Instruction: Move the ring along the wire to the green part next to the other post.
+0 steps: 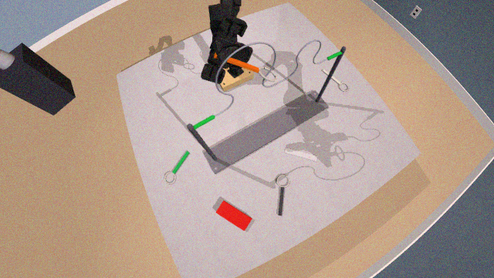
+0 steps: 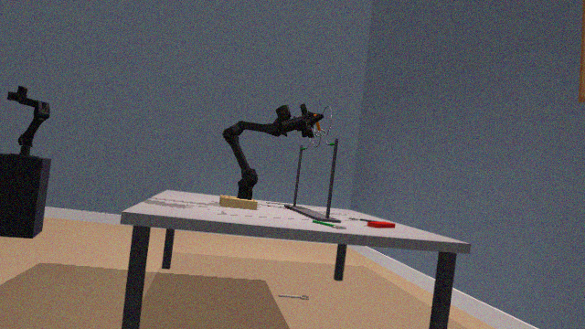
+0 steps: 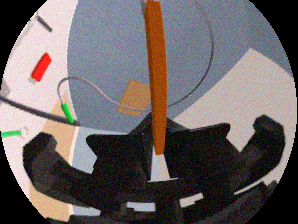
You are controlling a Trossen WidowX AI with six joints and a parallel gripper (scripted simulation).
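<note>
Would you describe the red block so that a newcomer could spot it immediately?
On the pale tabletop, find the long grey base carrying two posts. The red block lies beyond its long side, between the green-handled and dark-handled rings; unlike them, it is a plain rectangle without a loop.

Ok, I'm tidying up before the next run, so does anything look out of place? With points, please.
Yes: a small ringed tool [image 2: 293, 297] lies on the floor beneath the table [image 2: 292, 230]. Similar ringed pieces lie on the tabletop, so it looks dropped or misplaced.
</note>
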